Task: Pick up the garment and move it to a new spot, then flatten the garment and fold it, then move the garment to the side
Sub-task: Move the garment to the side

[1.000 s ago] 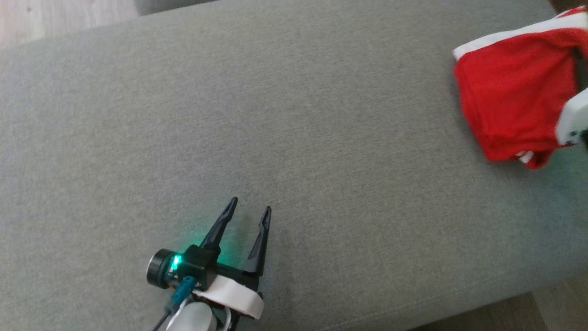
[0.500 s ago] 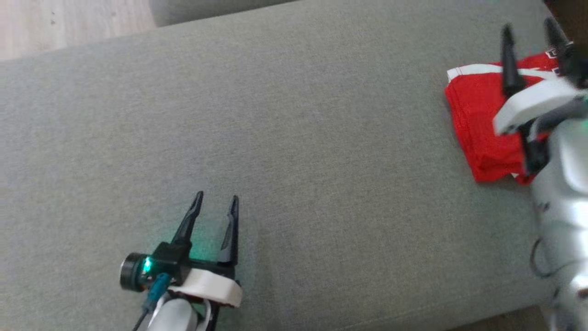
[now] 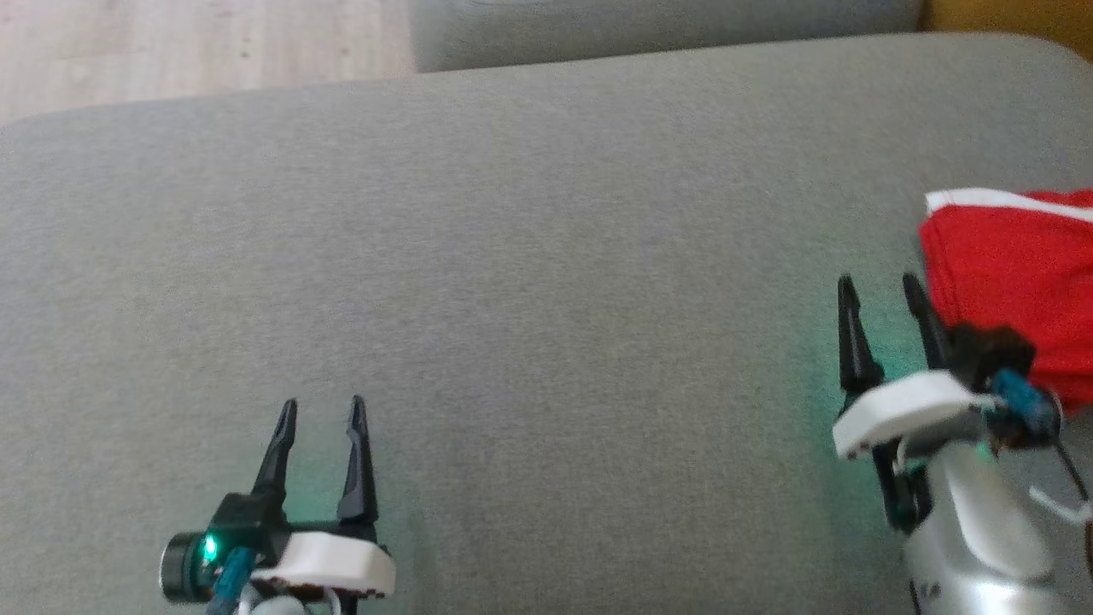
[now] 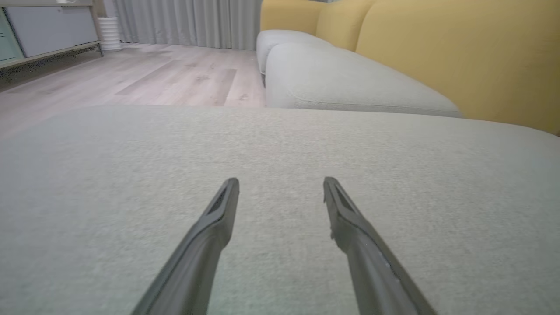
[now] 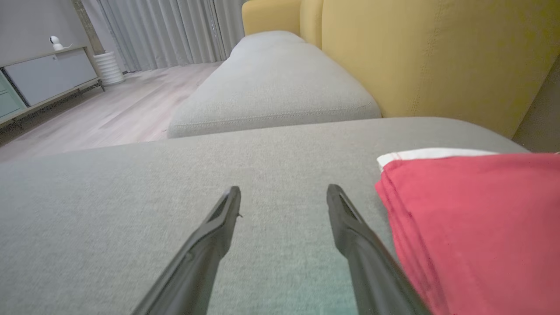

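The garment [image 3: 1016,273] is red with a white band, folded into a compact stack at the right edge of the grey cushion [image 3: 529,256]. My right gripper [image 3: 879,290] stands open just left of it, empty, fingers apart from the cloth. In the right wrist view the garment [image 5: 477,218] lies beside the right finger [image 5: 350,232]. My left gripper [image 3: 323,410] is open and empty low on the left over bare cushion, and its fingers [image 4: 210,227] spread wide in the left wrist view.
A second grey cushion [image 5: 271,92] lies beyond this one, with a yellow backrest [image 5: 437,52] along the right. Wood floor [image 4: 131,74], a low cabinet [image 5: 48,74] and curtains lie past the far edge.
The right gripper let go of the garment and drew back to its left side, now open. The head camera shifted, so the whole picture slid. The left gripper stayed open.
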Robot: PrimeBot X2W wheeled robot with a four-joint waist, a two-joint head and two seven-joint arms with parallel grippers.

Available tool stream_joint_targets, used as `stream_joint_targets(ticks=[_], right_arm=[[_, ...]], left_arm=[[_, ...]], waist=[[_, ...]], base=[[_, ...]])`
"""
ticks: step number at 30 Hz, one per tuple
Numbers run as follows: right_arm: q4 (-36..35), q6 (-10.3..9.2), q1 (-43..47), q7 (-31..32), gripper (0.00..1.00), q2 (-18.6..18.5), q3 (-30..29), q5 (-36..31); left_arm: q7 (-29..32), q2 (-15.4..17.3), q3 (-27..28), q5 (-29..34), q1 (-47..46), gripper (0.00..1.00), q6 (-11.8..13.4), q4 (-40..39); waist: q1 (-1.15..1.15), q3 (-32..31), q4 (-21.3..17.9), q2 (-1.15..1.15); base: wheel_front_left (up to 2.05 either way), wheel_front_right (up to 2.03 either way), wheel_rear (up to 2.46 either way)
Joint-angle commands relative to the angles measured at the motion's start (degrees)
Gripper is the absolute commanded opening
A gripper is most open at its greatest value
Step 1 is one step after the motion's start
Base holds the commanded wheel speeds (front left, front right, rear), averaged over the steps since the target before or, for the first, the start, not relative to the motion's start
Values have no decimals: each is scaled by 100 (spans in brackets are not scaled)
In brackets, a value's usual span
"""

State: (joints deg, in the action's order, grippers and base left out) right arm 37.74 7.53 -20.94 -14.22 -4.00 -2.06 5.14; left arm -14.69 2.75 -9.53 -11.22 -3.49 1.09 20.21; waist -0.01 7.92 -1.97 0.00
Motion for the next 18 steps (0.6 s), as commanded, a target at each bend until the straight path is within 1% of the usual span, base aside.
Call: stream_joint_targets(ticks=[1, 7, 11, 18], right_arm=[[-236, -4, 176, -77, 100, 77, 121, -56], [-305, -4, 561, -77, 100, 107, 180, -120], [-365, -4, 753, -77, 100, 110, 323, 110], [-485, -4, 907, -77, 100, 112, 516, 345]], left_arm=[[-31, 12, 274, -11, -9, 100, 27, -145], [-31, 12, 389, 4, 115, 100, -30, -88], [-31, 12, 455, -38, 163, 100, -56, -51], [-31, 12, 534, -80, 317, 100, -123, -24]], waist=[[1, -169, 233, 0], [1, -294, 358, 0], [1, -405, 404, 0], [1, -630, 345, 0]], base=[[0, 0, 0], [0, 0, 0], [0, 0, 0], [0, 0, 0]])
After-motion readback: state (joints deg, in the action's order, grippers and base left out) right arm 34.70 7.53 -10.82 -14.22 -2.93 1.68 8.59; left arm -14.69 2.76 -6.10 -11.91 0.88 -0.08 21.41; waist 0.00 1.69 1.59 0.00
